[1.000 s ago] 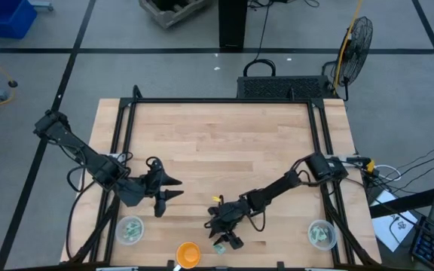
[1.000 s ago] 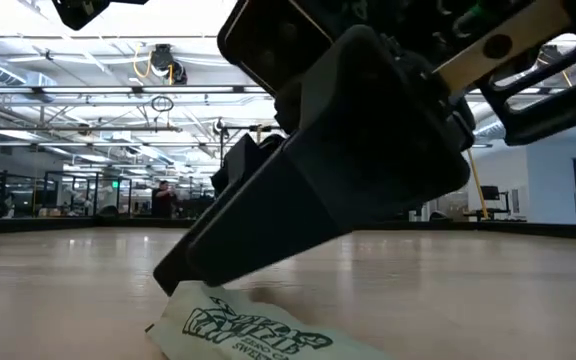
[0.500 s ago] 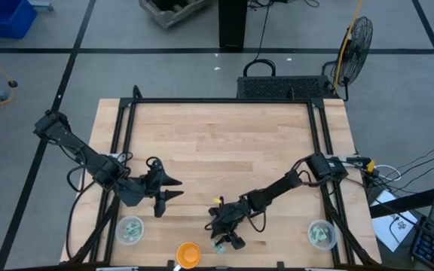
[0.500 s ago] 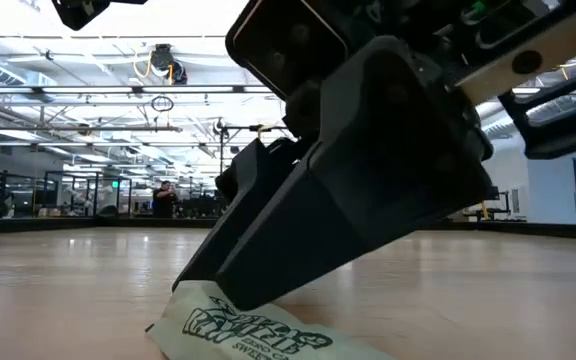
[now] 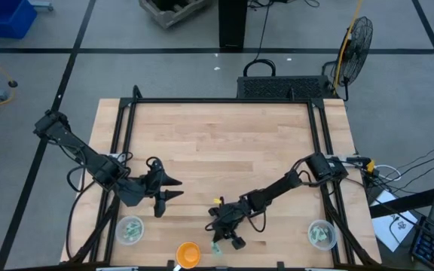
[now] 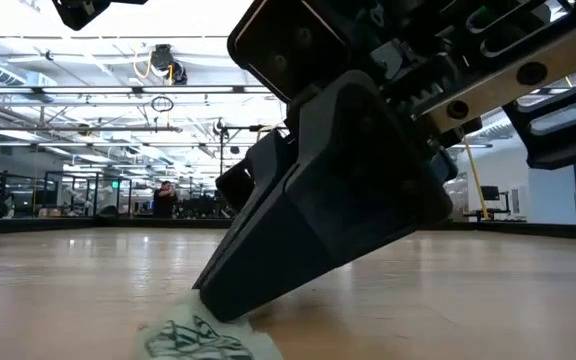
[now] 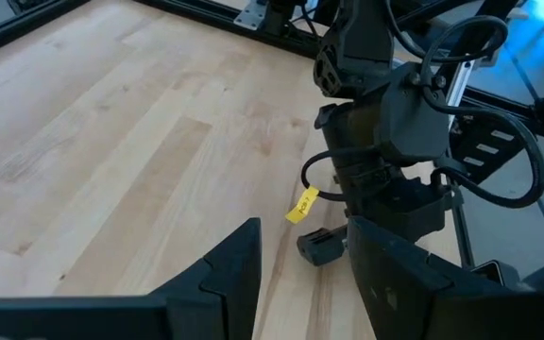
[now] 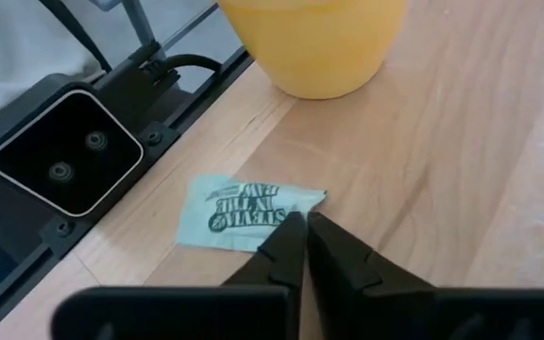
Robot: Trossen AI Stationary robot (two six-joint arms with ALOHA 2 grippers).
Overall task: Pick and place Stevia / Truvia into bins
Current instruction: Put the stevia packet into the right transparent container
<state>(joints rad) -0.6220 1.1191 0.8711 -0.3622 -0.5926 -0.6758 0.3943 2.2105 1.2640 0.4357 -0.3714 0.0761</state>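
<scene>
We see the right jaws (image 8: 300, 236) closed tight, their tips pressed together at one corner of a pale green sachet (image 8: 246, 213) that lies flat on the surface (image 5: 224, 143). From the right wrist view we cannot tell whether the paper is pinched between the tips or only touched by them. In the low view the same jaws (image 6: 218, 300) come down steeply onto the sachet (image 6: 203, 340). The sachet (image 5: 217, 247) sits near the front edge of the surface, just beside an orange bowl (image 5: 187, 254), and close to a black camera block (image 8: 64, 156) mounted on the rail at that edge. The right arm reaches in from the right edge toward the middle of the front edge.

The left jaws (image 5: 170, 188) stand partly open and hold nothing, hovering over the left half of the surface, well apart from the sachet.

Two clear cups stand near the front corners: one (image 5: 130, 229) at the front left, one (image 5: 322, 234) at the front right. Each holds some pale green sachets.
</scene>
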